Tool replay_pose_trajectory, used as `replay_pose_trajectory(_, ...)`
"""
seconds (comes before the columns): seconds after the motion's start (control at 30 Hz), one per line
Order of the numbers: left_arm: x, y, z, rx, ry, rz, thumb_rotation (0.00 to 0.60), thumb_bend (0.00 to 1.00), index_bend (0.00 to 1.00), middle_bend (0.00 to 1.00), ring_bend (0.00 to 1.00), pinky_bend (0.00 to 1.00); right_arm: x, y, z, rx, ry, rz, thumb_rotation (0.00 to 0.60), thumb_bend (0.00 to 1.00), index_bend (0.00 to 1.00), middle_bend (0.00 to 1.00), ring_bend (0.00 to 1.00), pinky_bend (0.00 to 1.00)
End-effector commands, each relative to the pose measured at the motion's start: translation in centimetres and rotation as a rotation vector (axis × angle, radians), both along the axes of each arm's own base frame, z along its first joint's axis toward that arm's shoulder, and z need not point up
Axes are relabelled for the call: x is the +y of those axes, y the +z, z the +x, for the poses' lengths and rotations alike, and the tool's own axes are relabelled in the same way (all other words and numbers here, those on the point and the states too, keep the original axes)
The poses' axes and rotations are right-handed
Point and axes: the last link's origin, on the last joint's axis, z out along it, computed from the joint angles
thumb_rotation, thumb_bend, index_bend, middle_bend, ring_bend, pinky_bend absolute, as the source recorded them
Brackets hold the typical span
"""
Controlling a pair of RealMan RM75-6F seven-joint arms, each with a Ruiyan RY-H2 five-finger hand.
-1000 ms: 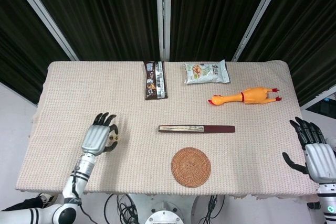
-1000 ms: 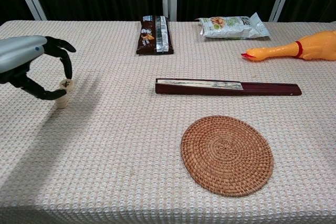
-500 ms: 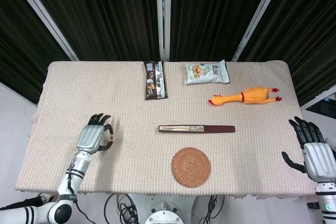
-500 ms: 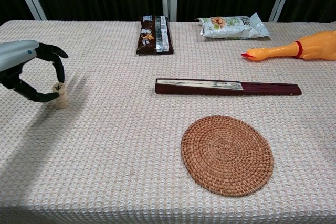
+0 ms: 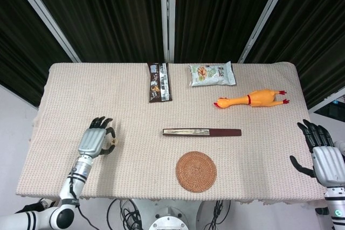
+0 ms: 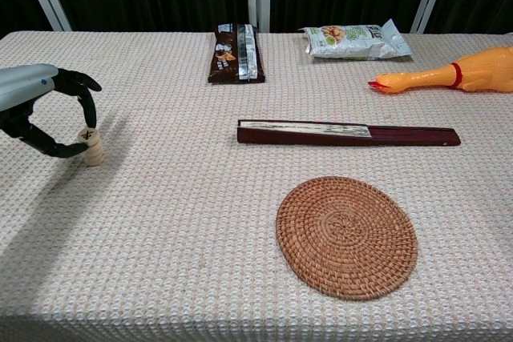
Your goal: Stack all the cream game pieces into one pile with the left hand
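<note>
Chest view shows the left robot hand (image 6: 36, 110) pinching the top of the cream pile (image 6: 94, 148); head view alone shows the right robot hand (image 5: 322, 157), fingers apart, at the desk's (image 5: 108, 87) four o'clock edge.

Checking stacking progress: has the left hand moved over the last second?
Yes. The left hand moved down and leftward, farther from the closed brown folding fan.

Cream game pieces (image 6: 94, 148) sit in one short upright pile near the table's left edge, a dark mark on the top piece, small beige discs squarely stacked.
</note>
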Motion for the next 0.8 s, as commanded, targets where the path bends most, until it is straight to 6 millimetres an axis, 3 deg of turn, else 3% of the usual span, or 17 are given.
replay_pose_trajectory(0.03, -0.01, 0.01, 0.0, -0.001, -0.001, -0.002, 0.6, 0.29, 0.49, 0.11, 0.0, 0.0, 0.0, -0.08, 0.02, 0.003, 0.0, 0.002, 0.6, 0.24, 0.0, 0.0, 0.0, 0.0)
replay_pose_trajectory(0.43, 0.04, -0.07, -0.22, 0.0, 0.004, -0.009, 0.6, 0.29, 0.48, 0.11, 0.0, 0.0, -0.09, -0.16, 0.01, 0.005, -0.003, 0.003, 0.6, 0.25, 0.0, 0.0, 0.0, 0.0)
replay_pose_trajectory(0.8, -0.16, 0.09, -0.34, -0.01, 0.006, -0.008, 0.6, 0.29, 0.39, 0.11, 0.0, 0.0, -0.13, -0.16, -0.01, 0.004, -0.005, 0.005, 0.6, 0.24, 0.0, 0.0, 0.0, 0.0)
